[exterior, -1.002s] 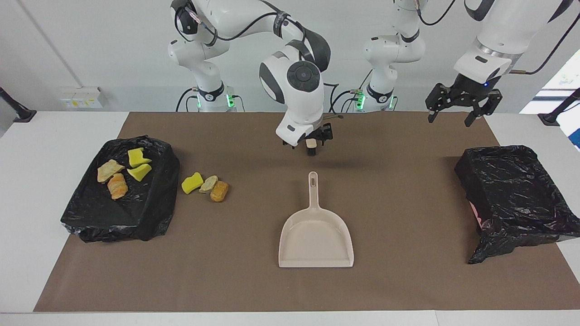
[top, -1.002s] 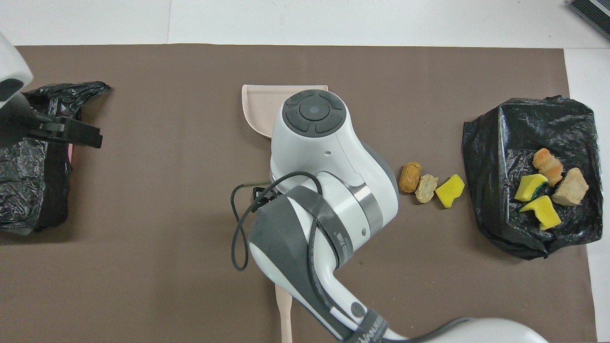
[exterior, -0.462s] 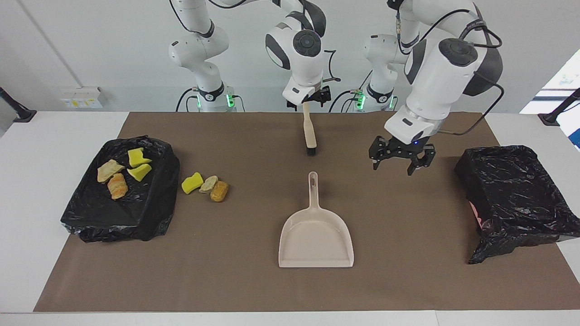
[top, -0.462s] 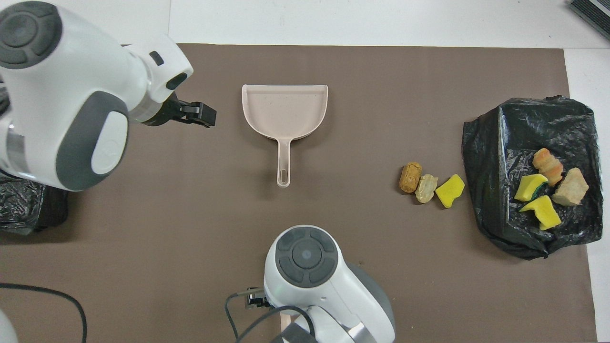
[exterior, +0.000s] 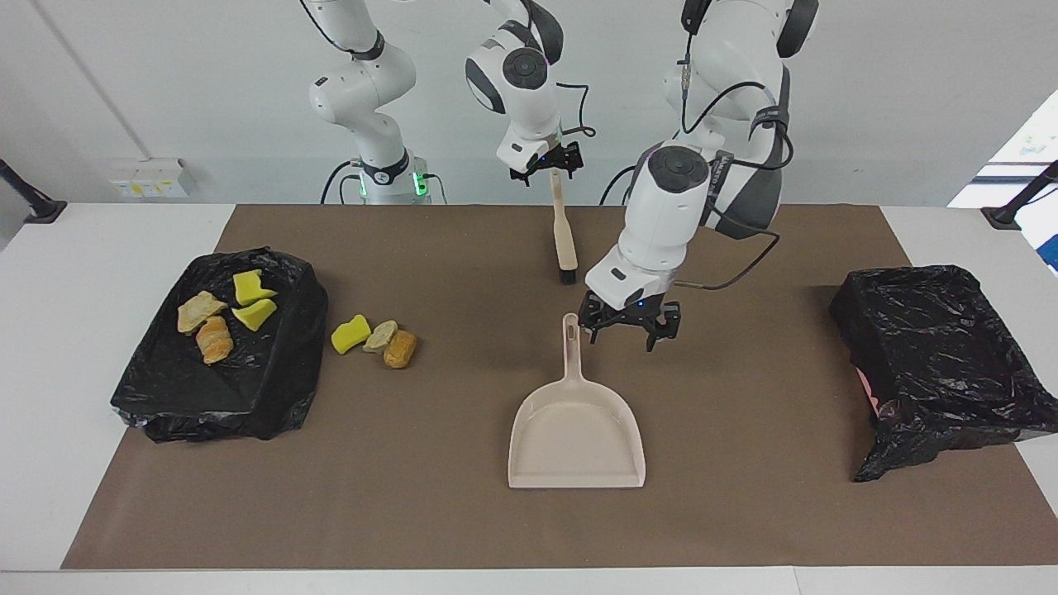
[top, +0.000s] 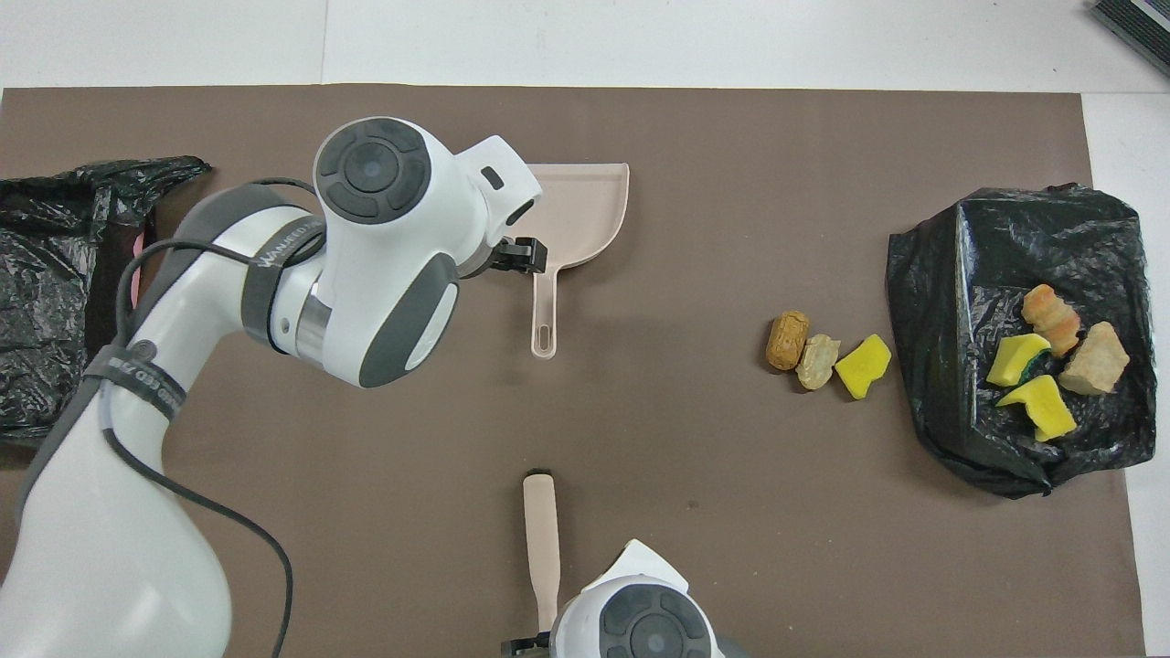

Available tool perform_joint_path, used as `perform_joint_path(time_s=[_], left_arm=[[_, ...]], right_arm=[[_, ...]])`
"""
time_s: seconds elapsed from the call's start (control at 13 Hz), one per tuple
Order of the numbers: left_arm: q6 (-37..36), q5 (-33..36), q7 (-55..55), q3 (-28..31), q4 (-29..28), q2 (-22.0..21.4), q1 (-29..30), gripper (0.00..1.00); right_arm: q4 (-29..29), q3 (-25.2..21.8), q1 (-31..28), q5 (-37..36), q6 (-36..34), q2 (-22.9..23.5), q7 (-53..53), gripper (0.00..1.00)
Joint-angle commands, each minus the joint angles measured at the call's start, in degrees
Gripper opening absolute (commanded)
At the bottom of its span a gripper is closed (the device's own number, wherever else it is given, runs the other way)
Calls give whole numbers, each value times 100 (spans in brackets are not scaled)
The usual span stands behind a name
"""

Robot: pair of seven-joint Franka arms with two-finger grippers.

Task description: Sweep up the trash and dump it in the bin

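Three trash lumps (exterior: 374, 339) (top: 827, 355), yellow, beige and orange-brown, lie on the brown mat beside a black-bagged bin (exterior: 281, 372) (top: 932, 302) at the right arm's end. Several more lumps (exterior: 223, 314) (top: 1051, 366) lie inside it. The beige dustpan (exterior: 579, 430) (top: 585, 206) rests mid-mat, handle toward the robots. My left gripper (exterior: 628, 328) hangs open and empty well above the mat beside that handle. My right gripper (exterior: 545, 169) is open above the handle end of the brush (exterior: 564, 235) (top: 541, 539), whose bristles point down at the mat nearer to the robots than the dustpan.
A second black-bagged bin (exterior: 934, 355) (top: 55, 274) stands at the left arm's end of the table with no lumps showing in it. The brown mat (exterior: 744, 512) covers most of the white tabletop.
My left arm swung from above the bin at its end across and down to the dustpan's handle. My right arm sank and drew back toward its base, uncovering the brush.
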Motion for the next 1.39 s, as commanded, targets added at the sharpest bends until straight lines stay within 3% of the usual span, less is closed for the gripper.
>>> perform_joint_path(time_s=[0.0, 0.31, 0.54, 0.62, 0.69, 0.85, 1.0, 1.08, 1.16, 1.23, 1.31], left_arm=[[353, 133, -257, 88, -255, 42, -268, 100], [837, 518, -1065, 114, -317, 464, -603, 100], [926, 519, -1075, 114, -326, 569, -612, 100], [917, 519, -1075, 114, -317, 569, -612, 94], [926, 519, -1075, 114, -317, 569, -603, 79], [856, 519, -1057, 114, -326, 569, -594, 48], [803, 519, -1031, 114, -335, 569, -568, 31], [751, 519, -1031, 114, -309, 552, -550, 18], [637, 519, -1022, 114, -300, 526, -541, 7], [558, 519, -1022, 114, -291, 499, -541, 0], [461, 519, -1013, 123, -300, 447, -533, 0]], right_arm=[[-368, -16, 242, 185, 522, -100, 237, 100], [-403, -7, 621, 203, 1435, 514, 475, 100], [-482, -7, 630, 203, 1578, 603, 466, 100], [-526, -7, 656, 203, 1630, 603, 466, 100], [-561, -7, 665, 203, 1674, 603, 457, 100], [-570, -7, 674, 203, 1657, 612, 457, 65], [-562, -7, 674, 194, 1674, 621, 440, 36], [-544, -7, 674, 194, 1683, 621, 431, 14], [-535, -7, 674, 185, 1683, 621, 448, 0], [-527, -7, 674, 185, 1675, 647, 466, 0], [-527, -7, 674, 185, 1674, 647, 457, 0]])
